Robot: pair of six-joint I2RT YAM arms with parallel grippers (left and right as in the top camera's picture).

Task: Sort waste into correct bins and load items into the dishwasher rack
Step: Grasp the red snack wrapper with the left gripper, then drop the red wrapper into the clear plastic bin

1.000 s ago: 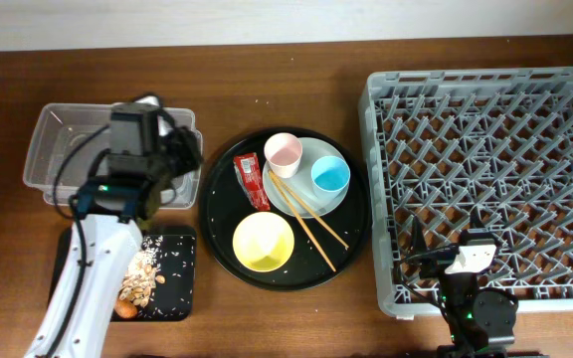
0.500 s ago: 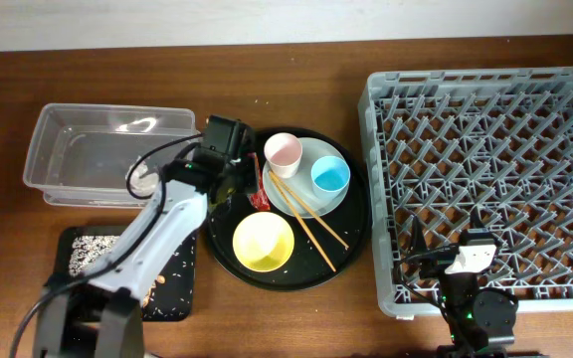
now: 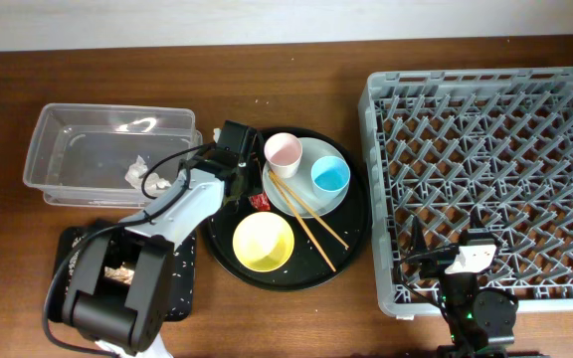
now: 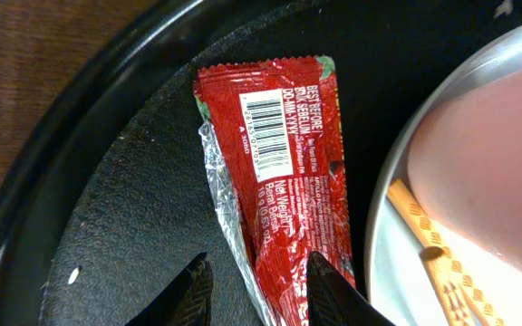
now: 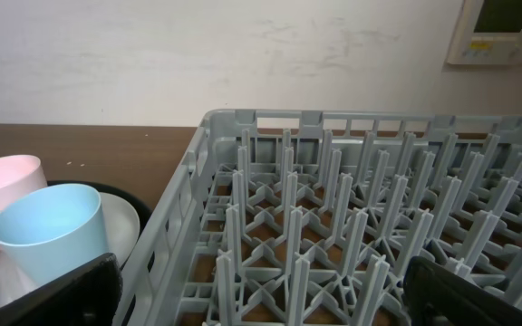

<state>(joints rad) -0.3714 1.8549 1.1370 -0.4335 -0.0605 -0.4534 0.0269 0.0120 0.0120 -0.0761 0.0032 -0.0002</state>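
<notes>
Wrapper (image 4: 284, 172) lies flat on the round tray (image 4: 107, 208), barcode side up, silver torn edge along its left. Left claw (image 4: 261, 292) sits over its lower end, fingers part open with the wrapper between them, not clamped. I only get that from the left wrist. Overhead, my left arm (image 3: 179, 204) covers nearly all of it, with just a red bit showing.

Plate (image 4: 381, 226) rim is just right of the wrapper. Chopsticks (image 4: 435, 261) lie on the plate, and the pink cup (image 4: 478, 154) is blurred, close by.

Overhead adds the blue cup (image 3: 330, 175), also on the plate, and the bowl (image 3: 263, 242) beside it on the round tray. Tissue (image 3: 135, 171) is in the tub (image 3: 68, 129). Scraps (image 3: 119, 273) are on the black tray (image 3: 187, 296), partly under my arm. Rack (image 3: 485, 179) stands well to the right on the bench (image 3: 8, 80). Right claw (image 5: 261, 299) is wide, holding nothing, at the rack's front edge.
</notes>
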